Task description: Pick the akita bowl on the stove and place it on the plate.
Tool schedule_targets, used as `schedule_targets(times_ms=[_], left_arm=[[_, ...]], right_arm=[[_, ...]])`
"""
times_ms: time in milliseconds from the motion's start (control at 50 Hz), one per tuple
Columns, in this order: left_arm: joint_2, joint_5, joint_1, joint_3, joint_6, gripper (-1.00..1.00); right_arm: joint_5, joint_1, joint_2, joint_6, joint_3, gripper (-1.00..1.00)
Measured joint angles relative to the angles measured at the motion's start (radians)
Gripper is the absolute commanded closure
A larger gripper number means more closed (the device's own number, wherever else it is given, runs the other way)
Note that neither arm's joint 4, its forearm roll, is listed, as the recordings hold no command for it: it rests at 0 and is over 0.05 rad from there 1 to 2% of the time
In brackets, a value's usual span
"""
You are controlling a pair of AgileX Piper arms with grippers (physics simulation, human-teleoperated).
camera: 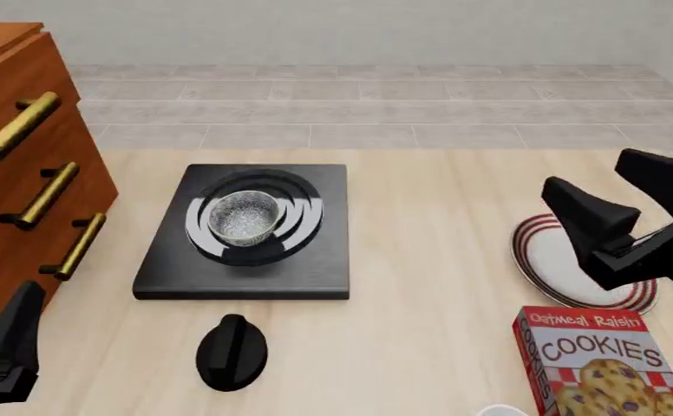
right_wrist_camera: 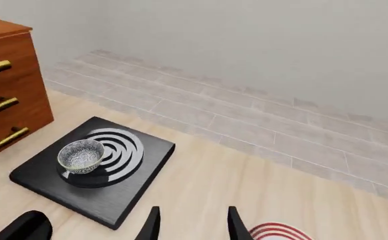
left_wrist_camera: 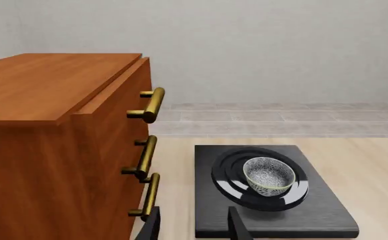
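**Bowl waiting on the burner, plate lying empty**

We are seeing the akita bowl (camera: 245, 217) sitting upright at the centre of the stove's (camera: 313, 260) rings, untouched; nothing of the job looks done yet, with lift, carry and set-down all remaining. The bowl is showing a speckled grey-white glaze inside and a pale speckled shell outside, small and round. The stove is lying as a flat matte-black slab with glossy concentric bands. Well apart, the red-striped white plate (camera: 541, 260) is resting on the pale wood-grain counter (camera: 429, 225), partly hidden by the right gripper (right_wrist_camera: 190, 222), whose fingers are standing apart and empty. The left gripper (left_wrist_camera: 194, 225) is likewise gaping, holding nothing, near a brass-handled wooden cabinet (left_wrist_camera: 47, 150).
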Motion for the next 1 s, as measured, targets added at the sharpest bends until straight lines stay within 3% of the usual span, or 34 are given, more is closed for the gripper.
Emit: schedule_targets(times_ms=[580, 1000], left_arm=[[0.0, 0.0, 0.0, 0.0, 0.0, -1.0], [0.0, 0.0, 0.0, 0.0, 0.0, -1.0]], right_arm=[[0.153, 0.176, 0.307, -0.028, -0.278, -1.0], [0.223, 0.297, 0.509, 0.054, -0.448, -1.0]])
